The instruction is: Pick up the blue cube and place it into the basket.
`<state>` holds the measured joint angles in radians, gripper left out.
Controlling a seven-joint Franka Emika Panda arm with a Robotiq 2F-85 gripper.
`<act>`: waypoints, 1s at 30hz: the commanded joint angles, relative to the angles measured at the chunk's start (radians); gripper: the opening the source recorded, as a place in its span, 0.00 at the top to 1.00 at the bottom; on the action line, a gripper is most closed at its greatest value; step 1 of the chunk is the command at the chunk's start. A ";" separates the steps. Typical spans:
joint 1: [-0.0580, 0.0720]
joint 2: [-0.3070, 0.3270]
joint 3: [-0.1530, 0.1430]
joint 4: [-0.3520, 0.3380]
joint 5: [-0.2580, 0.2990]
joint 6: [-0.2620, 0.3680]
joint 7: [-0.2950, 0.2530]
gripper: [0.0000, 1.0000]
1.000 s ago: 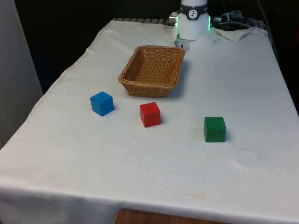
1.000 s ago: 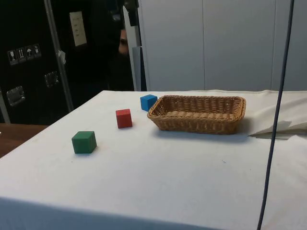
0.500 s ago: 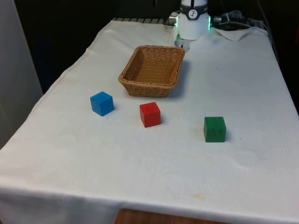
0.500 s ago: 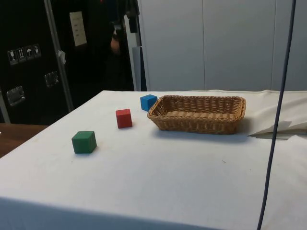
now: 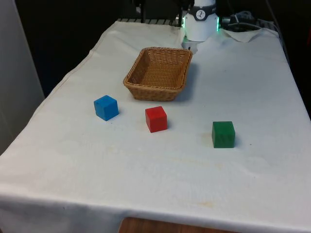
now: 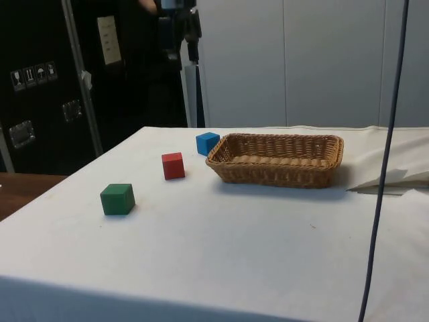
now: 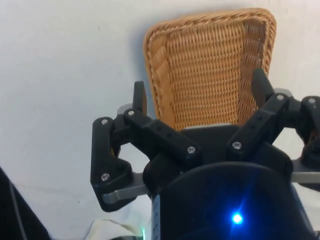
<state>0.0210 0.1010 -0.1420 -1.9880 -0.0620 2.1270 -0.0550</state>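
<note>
gripper (image 7: 200, 97) high above basket (image 7: 210, 30), jaws wide open and holding nothing, blue cube (image 5: 106, 107) on cloth near basket's corner, red cube (image 5: 156, 119) beside it, green cube (image 5: 223, 134) well apart

Dark cabinets (image 6: 40, 87), pale wall panels (image 6: 301, 60) behind.

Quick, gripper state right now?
Gripper: open, holding nothing, above the basket. Blue cube untouched on the table.

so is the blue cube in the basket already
No, the blue cube sits on the cloth outside the basket, which holds nothing.
</note>
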 commanded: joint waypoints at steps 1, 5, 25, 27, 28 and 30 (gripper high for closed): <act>-0.004 0.006 -0.005 -0.005 0.006 0.019 -0.006 0.00; -0.002 0.015 -0.016 -0.007 0.001 0.024 0.000 0.00; -0.019 0.106 -0.088 -0.011 0.015 0.129 -0.008 0.00; -0.021 0.116 -0.095 -0.011 0.016 0.140 -0.009 0.00; -0.022 0.120 -0.098 -0.011 0.017 0.145 -0.009 0.00; -0.023 0.133 -0.108 -0.011 0.020 0.161 -0.009 0.00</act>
<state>0.0030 0.2320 -0.2520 -1.9950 -0.0510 2.2720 -0.0580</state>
